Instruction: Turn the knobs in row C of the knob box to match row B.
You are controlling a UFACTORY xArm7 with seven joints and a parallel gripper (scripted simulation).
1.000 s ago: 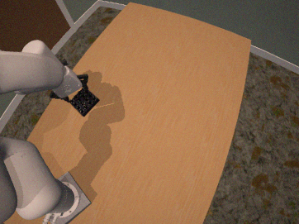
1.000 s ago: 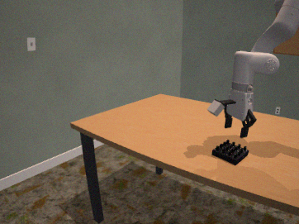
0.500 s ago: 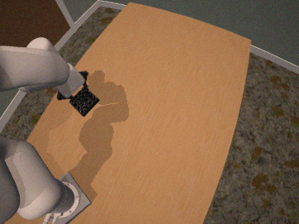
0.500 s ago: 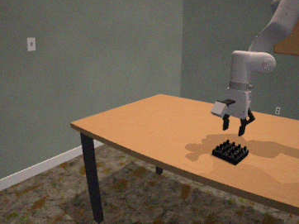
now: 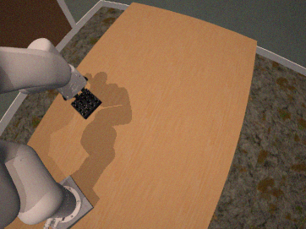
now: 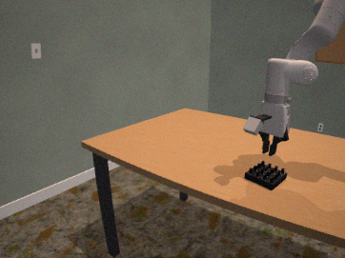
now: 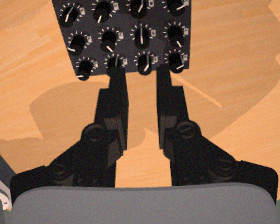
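The black knob box (image 5: 86, 104) (image 6: 266, 177) (image 7: 125, 23) stands on the table. In the wrist view the printed names lie right of their knobs, so row A is the left column and knob 1 of each row is lowest. C1 (image 7: 145, 65) has its line toward the lower edge; C2 (image 7: 142, 37) shows an upright line. B2 (image 7: 109, 41) points down and right, B3 (image 7: 102, 11) down and slightly left. B1's line is hard to read beside a finger. My gripper (image 6: 269, 152) (image 7: 141, 83) is partly open and empty, above the box's edge. Number 4 knobs are outside the wrist view.
The wooden table (image 5: 182, 111) (image 6: 167, 148) carries the box near one long edge. The arm's base plate (image 5: 86, 204) stands on the same table. Shadows of the arm fall around the box. D1 (image 7: 176, 62) and A1 (image 7: 84, 69) stand at the near corners in the wrist view.
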